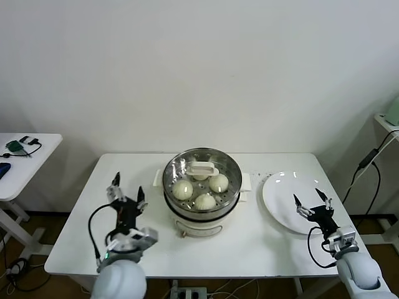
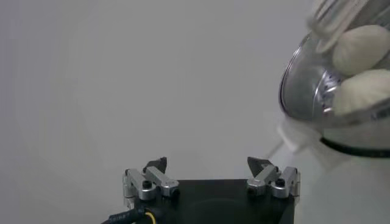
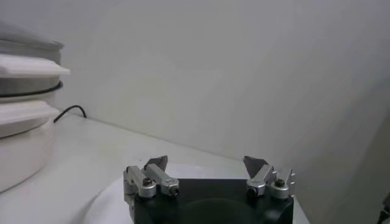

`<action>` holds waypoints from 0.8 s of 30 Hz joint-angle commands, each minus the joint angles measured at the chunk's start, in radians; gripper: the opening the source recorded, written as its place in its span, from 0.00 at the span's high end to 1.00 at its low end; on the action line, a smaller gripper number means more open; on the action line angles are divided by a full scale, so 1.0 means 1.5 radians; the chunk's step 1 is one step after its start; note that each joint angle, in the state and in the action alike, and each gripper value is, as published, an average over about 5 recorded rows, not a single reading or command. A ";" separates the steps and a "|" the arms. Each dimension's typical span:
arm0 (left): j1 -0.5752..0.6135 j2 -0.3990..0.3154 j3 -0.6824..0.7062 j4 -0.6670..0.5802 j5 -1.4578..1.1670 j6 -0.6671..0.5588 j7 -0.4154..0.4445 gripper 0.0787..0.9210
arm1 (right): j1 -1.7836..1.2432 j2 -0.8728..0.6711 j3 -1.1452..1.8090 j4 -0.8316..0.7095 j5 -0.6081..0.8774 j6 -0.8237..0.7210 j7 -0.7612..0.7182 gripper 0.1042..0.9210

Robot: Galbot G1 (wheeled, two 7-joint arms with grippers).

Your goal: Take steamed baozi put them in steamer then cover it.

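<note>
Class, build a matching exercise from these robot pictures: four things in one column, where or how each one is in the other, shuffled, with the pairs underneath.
Things:
1. steamed baozi
2. glass lid
3. white plate
4. left gripper

Places or states:
A. open, above the table left of the steamer
B. on top of the steamer
C. empty, right of the steamer
D. inside the steamer, under glass

Pairs: 1-D, 2-B, 3-C, 4-A

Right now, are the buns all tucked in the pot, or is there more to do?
It looks finished. The buns sit inside the steamer, and the glass lid is on top. The plate is bare. The left gripper and right gripper are open and hold nothing. Nothing seems left.
</note>
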 commanded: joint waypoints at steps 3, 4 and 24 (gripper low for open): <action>0.143 -0.046 -0.294 0.104 -0.681 -0.486 -0.066 0.12 | -0.023 0.012 0.001 0.028 0.000 0.008 -0.007 0.12; 0.144 -0.047 -0.295 0.115 -0.697 -0.490 -0.059 0.12 | -0.027 0.014 0.002 0.031 -0.001 0.009 -0.007 0.12; 0.133 -0.043 -0.297 0.170 -0.652 -0.514 -0.016 0.12 | -0.046 0.032 0.013 0.046 0.000 0.011 -0.012 0.12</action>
